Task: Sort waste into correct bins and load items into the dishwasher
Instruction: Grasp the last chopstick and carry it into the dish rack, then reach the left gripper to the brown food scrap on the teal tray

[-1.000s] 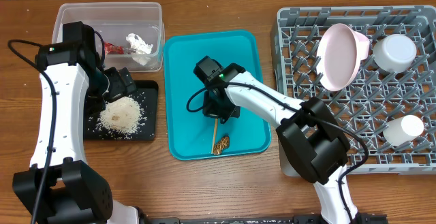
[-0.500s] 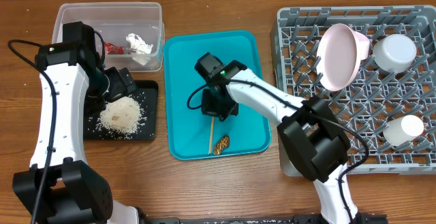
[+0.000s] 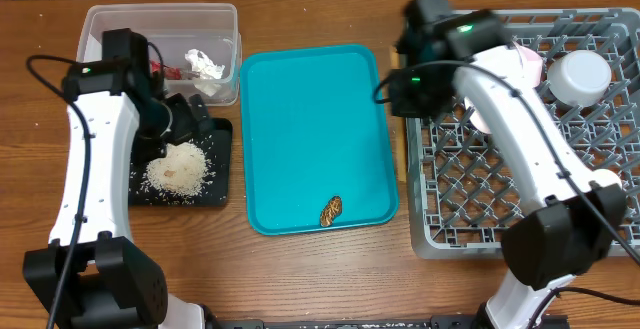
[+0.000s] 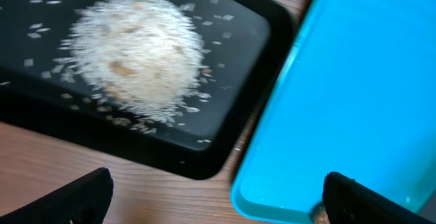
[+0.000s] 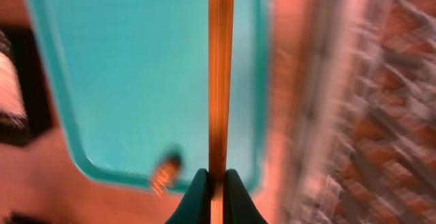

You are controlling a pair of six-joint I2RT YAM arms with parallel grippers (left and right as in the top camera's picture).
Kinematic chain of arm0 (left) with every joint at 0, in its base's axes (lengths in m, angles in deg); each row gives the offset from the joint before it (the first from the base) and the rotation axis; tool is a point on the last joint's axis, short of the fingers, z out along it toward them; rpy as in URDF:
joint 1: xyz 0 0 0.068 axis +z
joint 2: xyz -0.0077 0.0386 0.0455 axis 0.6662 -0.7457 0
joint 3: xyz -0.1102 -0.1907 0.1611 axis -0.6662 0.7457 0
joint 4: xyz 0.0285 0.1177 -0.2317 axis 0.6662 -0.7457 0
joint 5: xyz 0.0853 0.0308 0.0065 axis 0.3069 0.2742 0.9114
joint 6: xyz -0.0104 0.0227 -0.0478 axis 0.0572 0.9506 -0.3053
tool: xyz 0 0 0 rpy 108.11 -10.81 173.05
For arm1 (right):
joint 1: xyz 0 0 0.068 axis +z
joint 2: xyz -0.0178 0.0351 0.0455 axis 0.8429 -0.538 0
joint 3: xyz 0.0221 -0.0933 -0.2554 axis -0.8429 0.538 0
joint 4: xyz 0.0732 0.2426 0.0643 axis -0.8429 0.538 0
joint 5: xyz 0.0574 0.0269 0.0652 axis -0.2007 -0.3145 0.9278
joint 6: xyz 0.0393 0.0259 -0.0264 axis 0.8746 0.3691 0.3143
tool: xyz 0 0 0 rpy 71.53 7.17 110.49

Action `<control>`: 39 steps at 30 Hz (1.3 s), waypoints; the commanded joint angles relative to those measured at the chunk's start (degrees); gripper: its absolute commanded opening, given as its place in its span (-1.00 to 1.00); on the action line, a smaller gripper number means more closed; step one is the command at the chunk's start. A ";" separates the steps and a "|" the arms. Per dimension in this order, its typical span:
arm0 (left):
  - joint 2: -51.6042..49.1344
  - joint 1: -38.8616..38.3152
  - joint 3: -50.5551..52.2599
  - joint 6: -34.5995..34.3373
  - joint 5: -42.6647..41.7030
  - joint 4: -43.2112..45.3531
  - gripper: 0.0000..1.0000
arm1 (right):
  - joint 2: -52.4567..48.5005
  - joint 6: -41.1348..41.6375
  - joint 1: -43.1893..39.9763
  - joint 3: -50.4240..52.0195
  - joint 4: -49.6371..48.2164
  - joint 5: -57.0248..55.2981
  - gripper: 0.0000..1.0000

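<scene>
My right gripper is shut on a thin wooden stick and holds it in the air over the gap between the teal tray and the grey dish rack. A brown food scrap lies near the tray's front edge. My left gripper is open and empty over the black tray, which holds a heap of rice.
A clear bin with wrappers and crumpled paper stands at the back left. The rack holds a pink bowl, partly hidden by my right arm, a white cup and a smaller white cup.
My right gripper lifted the wooden stick off the teal tray and swung right and back to the rack's left edge. The left arm shifted slightly.
</scene>
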 commanded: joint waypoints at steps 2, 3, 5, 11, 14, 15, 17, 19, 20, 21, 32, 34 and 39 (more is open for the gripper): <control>1.60 -5.01 -0.85 4.33 -4.26 0.94 1.00 | 0.09 -8.13 -4.59 0.52 5.03 -5.51 -0.92; 1.60 -6.23 -0.85 4.90 -4.24 1.27 1.00 | 0.09 -8.13 -5.55 1.18 5.64 -6.97 -0.92; 1.60 -9.33 -0.85 5.97 -4.22 2.03 1.00 | 0.02 -8.13 -6.99 2.54 5.90 -7.56 -0.92; 1.49 -17.86 -0.85 6.91 -4.20 3.58 1.00 | -0.02 -8.96 -7.85 7.74 4.55 -8.15 -0.92; 1.03 -23.30 -0.85 7.28 -4.17 4.57 1.00 | -0.13 -8.94 -7.85 11.89 1.53 -8.46 -0.92; 0.83 -24.70 -0.85 7.41 -4.15 4.83 0.99 | -0.13 -8.83 -7.85 12.74 0.96 -8.44 -0.92; 0.39 -26.95 -0.85 8.04 -4.13 5.14 1.00 | -0.13 -8.72 -7.78 14.29 -0.13 -8.41 -0.92; -0.50 -30.05 -0.85 10.32 -4.11 5.33 1.00 | -0.13 -8.72 -7.80 15.26 -1.25 -8.44 -0.92; -0.74 -30.77 -0.85 10.93 -4.13 5.35 1.00 | -0.13 -8.72 -7.78 15.26 -1.49 -8.44 -0.92; -1.14 -31.67 -0.85 11.91 -4.13 5.33 1.00 | -0.13 -8.74 -7.80 15.26 -1.77 -8.44 -0.92; -5.86 -37.13 -0.85 15.78 -3.54 5.20 1.00 | -0.13 -8.74 -7.78 15.26 -3.17 -8.44 -0.58; -7.15 -37.13 -0.85 15.80 -3.54 5.05 1.00 | -0.11 -8.39 -7.80 15.21 -3.41 -8.44 -0.58; -9.70 -37.22 -0.83 16.65 -3.56 4.02 0.99 | 0.59 -4.66 -7.96 15.15 -4.13 -8.46 -0.55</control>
